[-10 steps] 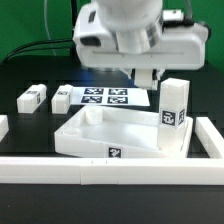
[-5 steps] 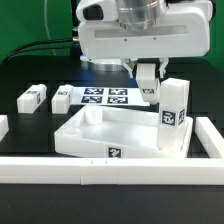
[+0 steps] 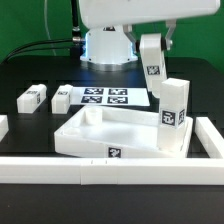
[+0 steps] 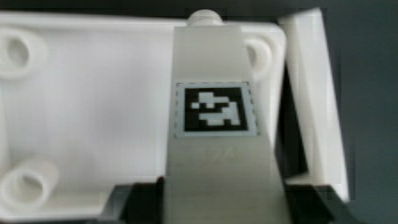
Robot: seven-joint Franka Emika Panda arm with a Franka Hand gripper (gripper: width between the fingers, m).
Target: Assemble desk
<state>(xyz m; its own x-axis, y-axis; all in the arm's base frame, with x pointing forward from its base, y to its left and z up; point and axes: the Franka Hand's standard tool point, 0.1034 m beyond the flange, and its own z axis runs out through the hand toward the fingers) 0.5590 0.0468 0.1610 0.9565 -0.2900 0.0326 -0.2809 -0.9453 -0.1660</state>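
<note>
The white desk top [image 3: 100, 135] lies on the black table with its rim up, behind the front wall. One white tagged leg [image 3: 172, 116] stands upright at its corner on the exterior view's right. My gripper [image 3: 152, 42] is shut on another tagged leg [image 3: 153, 68] and holds it upright in the air above the top's far right part. In the wrist view the held leg [image 4: 217, 110] runs between the dark fingers [image 4: 143, 202] of the gripper [image 4: 221, 205], over the desk top [image 4: 89, 110] and its round sockets. Two more legs [image 3: 33, 97] [image 3: 60, 100] lie flat at the left.
The marker board [image 3: 105, 97] lies flat behind the desk top. A long low white border wall [image 3: 110, 171] runs along the front, with side pieces at the left [image 3: 3, 126] and right [image 3: 208, 135]. The robot's base [image 3: 105, 45] stands at the back.
The gripper has risen with the leg. Its body has partly left the top of the exterior view, and the held leg now hangs higher above the desk top.
</note>
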